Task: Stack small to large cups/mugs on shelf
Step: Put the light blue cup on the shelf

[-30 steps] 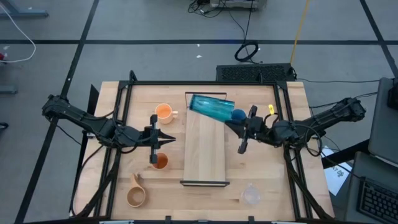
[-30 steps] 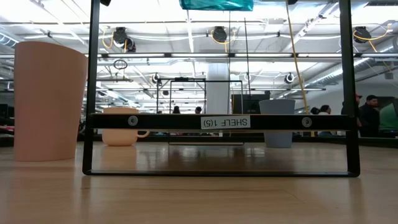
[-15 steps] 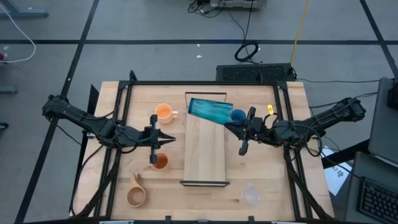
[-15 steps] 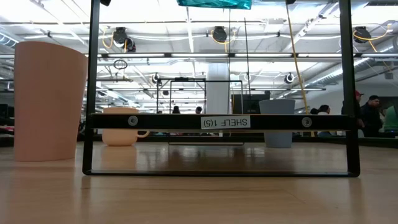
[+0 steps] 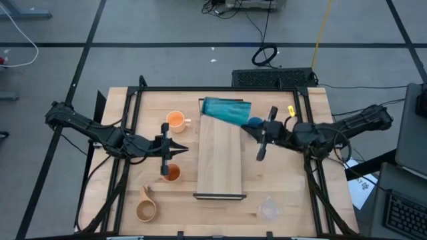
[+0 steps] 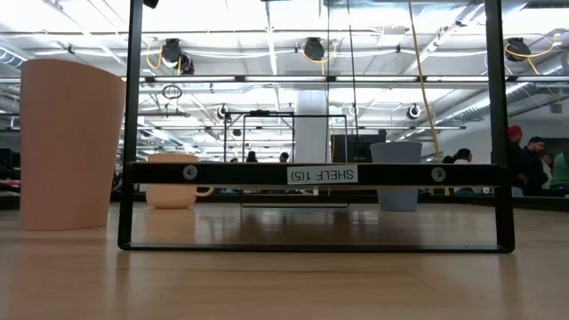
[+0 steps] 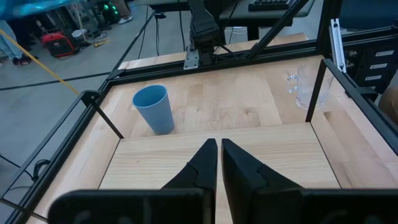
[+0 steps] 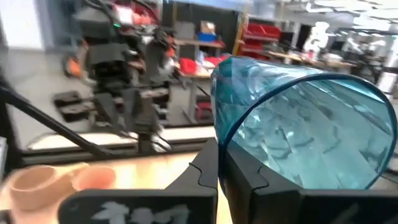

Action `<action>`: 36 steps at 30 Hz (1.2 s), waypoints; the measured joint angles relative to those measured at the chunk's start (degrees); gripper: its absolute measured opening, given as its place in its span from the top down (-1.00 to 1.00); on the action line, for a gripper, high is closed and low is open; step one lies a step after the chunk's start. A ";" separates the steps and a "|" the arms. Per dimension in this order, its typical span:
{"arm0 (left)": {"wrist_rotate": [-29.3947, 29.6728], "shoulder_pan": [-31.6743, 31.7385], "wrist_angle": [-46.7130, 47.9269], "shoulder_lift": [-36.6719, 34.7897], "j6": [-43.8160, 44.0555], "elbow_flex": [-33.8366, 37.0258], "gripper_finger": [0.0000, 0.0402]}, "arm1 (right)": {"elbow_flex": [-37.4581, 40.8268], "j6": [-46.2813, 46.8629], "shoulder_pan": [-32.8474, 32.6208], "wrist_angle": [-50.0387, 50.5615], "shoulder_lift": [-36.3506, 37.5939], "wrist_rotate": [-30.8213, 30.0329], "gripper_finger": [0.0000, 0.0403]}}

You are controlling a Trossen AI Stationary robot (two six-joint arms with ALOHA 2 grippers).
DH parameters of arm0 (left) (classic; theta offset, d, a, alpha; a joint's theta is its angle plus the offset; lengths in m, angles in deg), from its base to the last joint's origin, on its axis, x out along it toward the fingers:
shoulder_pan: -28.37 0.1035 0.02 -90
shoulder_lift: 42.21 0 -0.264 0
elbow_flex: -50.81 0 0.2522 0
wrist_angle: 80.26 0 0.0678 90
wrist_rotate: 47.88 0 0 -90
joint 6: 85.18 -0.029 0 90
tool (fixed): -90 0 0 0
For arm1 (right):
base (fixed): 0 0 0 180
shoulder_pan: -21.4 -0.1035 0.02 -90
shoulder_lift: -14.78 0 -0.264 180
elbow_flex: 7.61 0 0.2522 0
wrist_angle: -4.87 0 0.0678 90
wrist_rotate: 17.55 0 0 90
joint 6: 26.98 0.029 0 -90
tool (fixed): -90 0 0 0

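The left gripper [image 5: 179, 152] hangs over the left half of the table [image 5: 313, 193], its fingers [image 7: 205, 163] drawn together with only a sliver between them and nothing held. It points toward the shelf [image 5: 220, 160], which lies along the middle of the table, running from the far edge toward the near edge. The orange handled mug [image 5: 176, 120] stands upright beyond the left gripper, toward the far-left corner. The small orange cup [image 5: 172, 173] sits just on the near side of that gripper, beside the shelf's left edge. The tan wooden handled mug [image 5: 146, 209] stands near the near-left corner, its handle pointing away from the near edge.

At the far end of the shelf, the tall teal translucent tumbler [image 5: 225, 110] is held tipped on its side above the board, across its whole width. The right gripper [image 5: 252, 128] is clamped on its rim, one finger [image 8: 245, 177] inside the mouth and the other outside. The blue cup [image 5: 255, 122] stands upright on the table just beside the shelf's right edge, partly hidden under the right gripper. The clear cup [image 5: 269, 209] stands near the near-right corner, well apart from the rest
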 joint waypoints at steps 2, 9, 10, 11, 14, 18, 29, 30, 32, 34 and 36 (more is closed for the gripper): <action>0.00 0.01 0.00 0.00 0.00 0.02 0.87 | -3.93 0.10 1.17 5.75 -0.75 -0.39 1.00; 0.00 -0.02 0.00 0.00 -0.04 0.02 0.87 | -18.84 1.96 4.98 26.56 -6.70 0.01 1.00; 0.00 0.00 0.00 0.00 -0.04 0.00 0.87 | -21.07 2.43 5.47 29.23 -7.93 0.24 1.00; 0.00 -0.01 0.00 0.00 -0.04 0.00 0.87 | -23.37 2.71 5.95 31.90 -9.18 0.89 1.00; 0.00 -0.01 0.00 0.00 -0.17 0.01 0.87 | -29.63 3.97 7.21 39.38 -12.99 3.62 1.00; 0.00 -0.02 0.00 0.00 -0.76 0.00 0.87 | -36.69 6.01 8.79 47.59 -17.54 9.19 1.00; 0.00 -0.02 0.02 0.00 -0.81 0.02 0.87 | -47.10 13.62 15.11 64.01 -26.31 19.61 1.00; 0.00 0.01 0.01 0.00 -0.81 0.00 0.87 | -47.52 13.90 15.77 65.08 -26.85 20.61 1.00; 0.00 -0.02 0.02 0.00 -0.81 0.00 0.87 | -47.90 14.30 17.10 66.76 -27.92 22.27 1.00; 0.00 0.01 -0.02 0.00 -0.85 0.01 0.87 | -48.63 14.37 18.41 68.61 -28.96 23.56 1.00; 0.00 0.01 -0.09 0.00 -1.17 0.01 0.87 | -49.18 14.01 19.85 70.20 -29.95 25.89 1.00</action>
